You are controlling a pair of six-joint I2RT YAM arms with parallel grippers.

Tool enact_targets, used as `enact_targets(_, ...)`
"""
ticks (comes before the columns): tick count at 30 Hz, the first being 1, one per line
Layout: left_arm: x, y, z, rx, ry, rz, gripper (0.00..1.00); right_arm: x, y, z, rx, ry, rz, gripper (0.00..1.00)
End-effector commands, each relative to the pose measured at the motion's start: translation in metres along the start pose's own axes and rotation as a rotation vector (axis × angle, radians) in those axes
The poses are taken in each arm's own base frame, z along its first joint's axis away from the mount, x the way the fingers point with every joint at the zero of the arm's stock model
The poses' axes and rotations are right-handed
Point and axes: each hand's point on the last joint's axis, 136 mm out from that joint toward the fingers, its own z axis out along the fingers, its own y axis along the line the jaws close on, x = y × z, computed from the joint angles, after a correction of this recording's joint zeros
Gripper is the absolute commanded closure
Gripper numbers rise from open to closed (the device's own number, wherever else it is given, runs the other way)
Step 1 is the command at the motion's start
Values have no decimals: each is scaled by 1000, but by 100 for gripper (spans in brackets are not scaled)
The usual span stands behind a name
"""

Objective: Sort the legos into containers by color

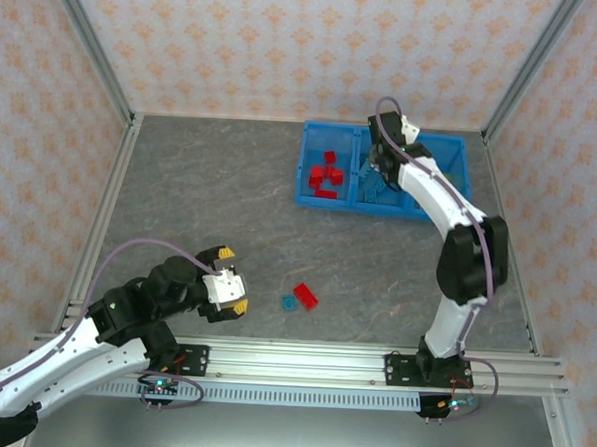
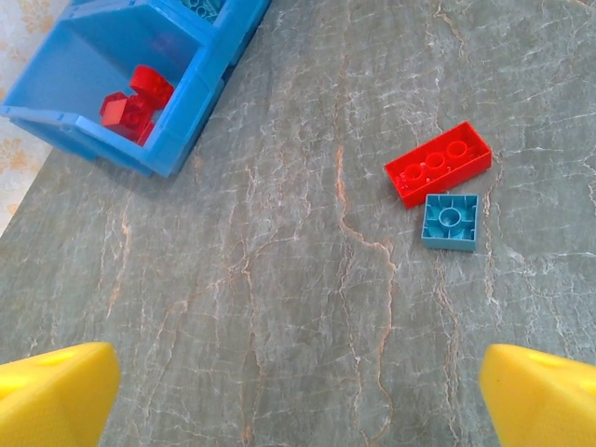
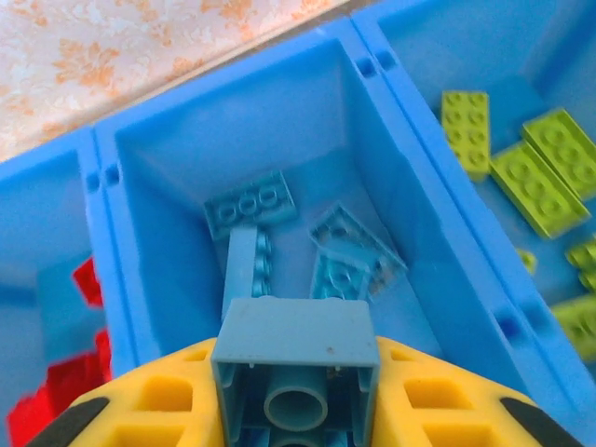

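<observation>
Light-blue brick (image 3: 295,368), hollow underside facing the lens, is sitting pinched between the yellow fingers (image 3: 149,410) of the right gripper (image 3: 295,410). The jaws are open narrowly around it while hanging over the middle compartment (image 3: 279,140) of the blue bin (image 1: 310,197), at the far edge of the table (image 1: 199,208).

Risk: an off-centre or tilted release could be sending it over a divider onto the red bricks (image 1: 326,175) or the yellow-green bricks (image 3: 535,182).

The left gripper (image 2: 298,396) is waiting fully spread and empty by the near edge, facing a loose red brick (image 2: 438,163) and a loose light-blue square (image 2: 451,222) just beside it.
</observation>
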Motion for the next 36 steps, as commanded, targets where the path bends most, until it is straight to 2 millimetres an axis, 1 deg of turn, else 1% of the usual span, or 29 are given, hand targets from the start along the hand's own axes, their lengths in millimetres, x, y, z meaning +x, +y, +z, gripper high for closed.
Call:
enact_targets(1, 0, 7, 0, -42, -14, -5, 0, -2, 2, 25, 41, 61, -74, 59)
enact_targets(3, 0, 9, 0, -54, -11, -7, 0, -8, 7, 27, 40, 81, -79, 49)
enact_targets(4, 1, 9, 0, -57, -8, -5, 0, -9, 8, 24, 35, 87, -80, 45)
enact_targets(6, 1, 9, 1, -56, -7, -3, 0, -12, 9, 14, 11, 81, -62, 42)
enact_targets(8, 2, 9, 2, -54, -2, -1, 0, -12, 6, -1, -18, 73, -35, 41)
enact_targets(11, 3, 7, 3, -48, 3, 4, 0, -3, 3, -31, -98, 90, -6, 38)
enact_targets(12, 4, 7, 4, -46, 6, 5, 0, 0, 1, -44, -122, 95, 0, 37)
enact_targets(14, 5, 6, 6, -41, 11, 6, 0, 11, -6, -66, -165, 111, 6, 35)
enact_targets(15, 6, 5, 7, -39, 17, 6, 0, 17, -8, -81, -202, 117, 10, 35)
enact_targets(16, 8, 5, 8, -38, 26, 8, 0, 26, -9, -95, -238, 129, 11, 34)
enact_targets(17, 9, 6, 9, -39, 34, 8, 0, 35, -9, -104, -269, 144, 5, 33)
enact_targets(19, 7, 6, 10, -33, 39, -1, 0, 59, -7, -128, -328, 168, -41, 32)
enact_targets(20, 6, 6, 11, -29, 37, -6, 0, 75, -4, -136, -347, 189, -80, 31)
enact_targets(21, 5, 6, 12, -22, 35, -11, 0, 94, 2, -145, -380, 218, -137, 30)
enact_targets(22, 4, 5, 13, -14, 35, -14, 0, 116, 9, -154, -406, 253, -214, 29)
enact_targets(24, 6, 2, 15, 5, 44, -13, 0, 157, 18, -167, -424, 304, -366, 28)
enact_targets(26, 5, -2, 18, 30, 43, -14, 0, 198, 20, -175, -416, 361, -511, 29)
enact_targets(27, 2, -4, 18, 43, 34, -20, 0, 219, 19, -177, -419, 398, -578, 29)
enact_targets(30, 0, -8, 20, 70, 24, -28, 0, 271, 12, -175, -411, 481, -699, 32)
enact_targets(33, 3, -9, 22, 72, 37, -23, 0, 314, 7, -172, -437, 566, -749, 33)
enact_targets(36, 4, -8, 21, 62, 41, -20, 0, 349, 7, -169, -459, 638, -789, 34)
